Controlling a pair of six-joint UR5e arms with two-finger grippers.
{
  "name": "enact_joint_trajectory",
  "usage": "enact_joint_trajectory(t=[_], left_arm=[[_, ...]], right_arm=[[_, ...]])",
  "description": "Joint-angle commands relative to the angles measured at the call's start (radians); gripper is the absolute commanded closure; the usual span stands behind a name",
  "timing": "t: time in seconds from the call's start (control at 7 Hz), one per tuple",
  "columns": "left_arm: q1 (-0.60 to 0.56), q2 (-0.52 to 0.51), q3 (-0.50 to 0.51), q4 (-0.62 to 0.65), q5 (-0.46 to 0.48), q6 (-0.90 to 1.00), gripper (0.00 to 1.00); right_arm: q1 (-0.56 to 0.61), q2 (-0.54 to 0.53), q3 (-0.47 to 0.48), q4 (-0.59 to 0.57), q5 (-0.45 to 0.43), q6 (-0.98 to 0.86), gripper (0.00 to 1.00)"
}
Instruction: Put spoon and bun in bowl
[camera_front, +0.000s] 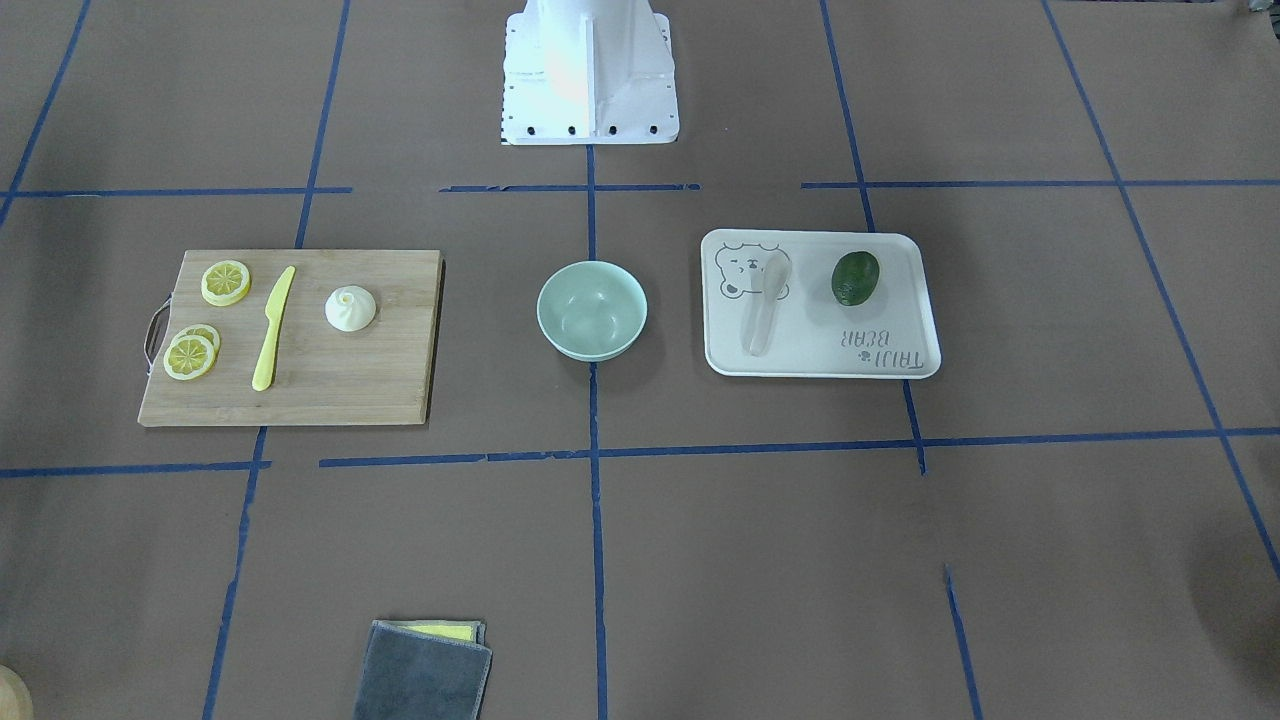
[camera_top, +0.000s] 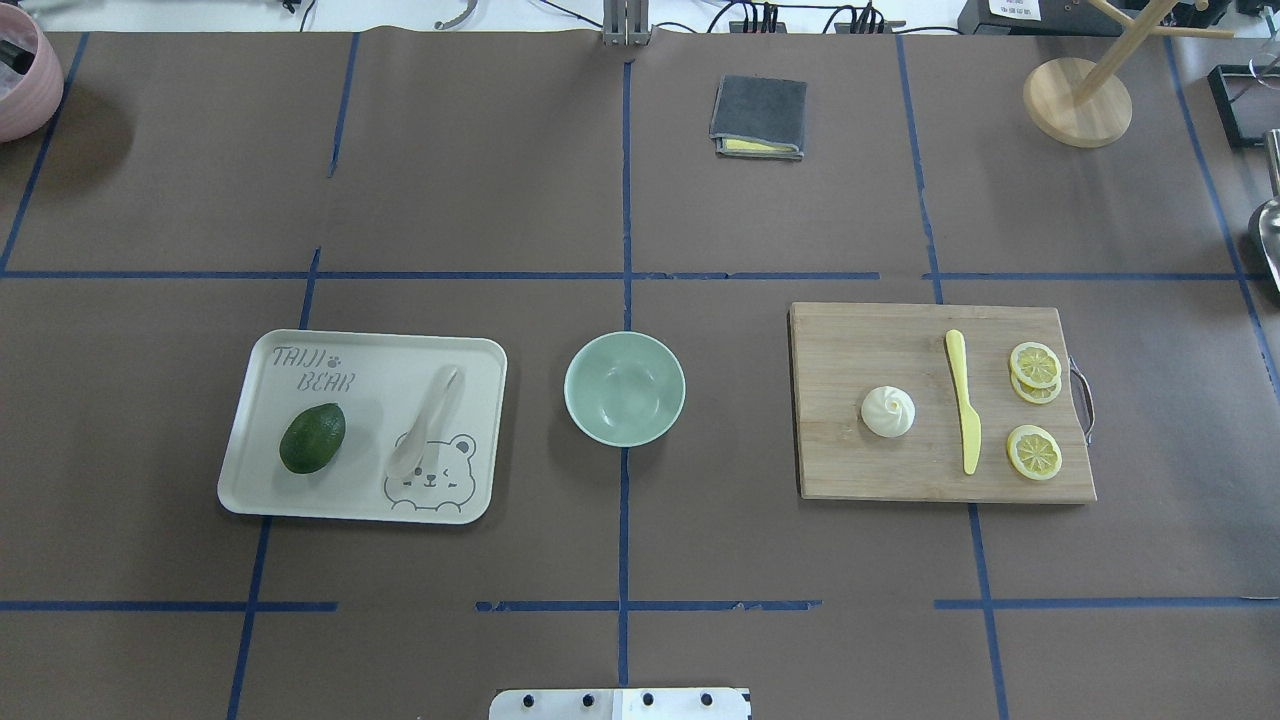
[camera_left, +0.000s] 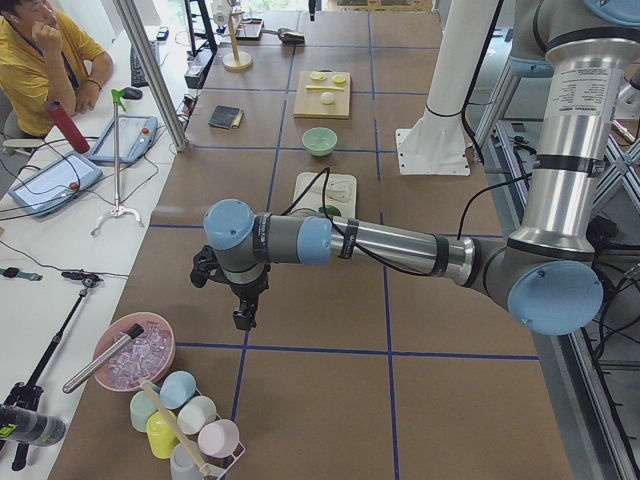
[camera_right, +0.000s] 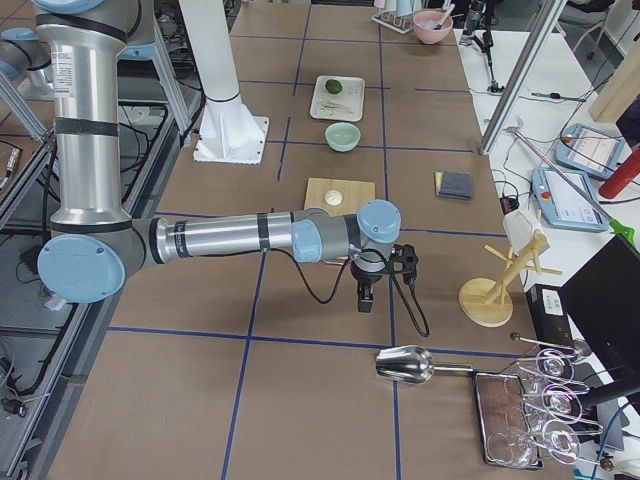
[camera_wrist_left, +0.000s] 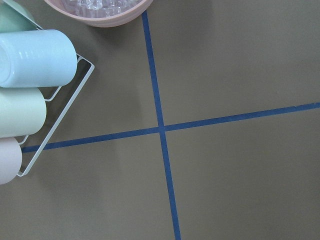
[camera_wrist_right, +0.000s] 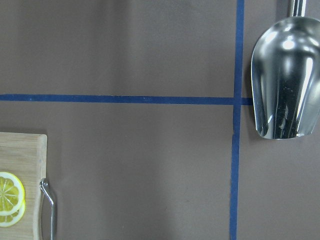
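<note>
Nothing lifted yet, with both arms out at the bench's ends.
The spoon (camera_top: 428, 420) lay on the bear-print tray (camera_top: 370, 365) toward the bench's left end, and the bun (camera_top: 888, 411) on the cutting board (camera_top: 860, 340) toward the right end. The mint-green bowl (camera_top: 624, 388) sat empty mid-bench. The left tool (camera_left: 243, 318) and right tool (camera_right: 365, 298) held neither — how far open they stood, I could not tell. The spoon looked best pinched across its handle, clear of the avocado (camera_top: 312, 438) — the bun low and gently.

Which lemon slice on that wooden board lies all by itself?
The round yellow lemon slice nearest the robot's white base lies alone; the other two slices overlap each other farther away.
</note>
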Motion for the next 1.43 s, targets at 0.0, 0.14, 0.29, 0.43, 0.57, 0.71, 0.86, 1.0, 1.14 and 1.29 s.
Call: enact_joint_trajectory(t=[0.0,0.14,0.29,0.43,0.57,0.71,0.86,1.0,1.14,1.29], left_arm=[[0.010,0.016,-0.002,-0.088,-0.004,0.008,0.00],[0.015,0.025,0.010,-0.095,0.000,-0.001,0.00],[0.013,0.022,0.021,-0.118,-0.006,0.008,0.00],[0.013,0.025,-0.005,-0.183,-0.004,-0.004,0.00],[0.016,0.031,0.012,-0.220,-0.022,0.006,0.00],[0.072,0.047,0.001,-0.341,-0.045,0.007,0.00],[0.161,0.051,-0.019,-0.392,-0.188,-0.007,0.00],[0.239,0.050,-0.030,-0.426,-0.273,-0.039,0.00],[0.266,0.047,-0.039,-0.526,-0.268,-0.146,0.00],[0.289,0.024,-0.043,-0.675,-0.212,-0.322,0.00]], right_arm=[[-0.004,0.002,0.006,-0.001,0.004,-0.003,0.00],[-0.005,0.001,0.014,-0.001,0.004,-0.003,0.00],[-0.008,0.001,0.014,0.001,0.004,-0.003,0.00],[-0.009,-0.001,0.017,0.001,0.005,-0.003,0.00],[-0.009,-0.001,0.017,0.004,0.005,-0.003,0.00],[-0.011,-0.011,0.021,0.010,0.017,0.000,0.00],[-0.020,-0.012,0.015,0.010,0.037,0.005,0.00],[-0.024,-0.012,0.014,0.012,0.039,0.003,0.00],[-0.032,-0.013,0.018,0.012,0.043,0.002,0.00],[-0.034,-0.013,0.015,0.012,0.045,0.001,0.00]])
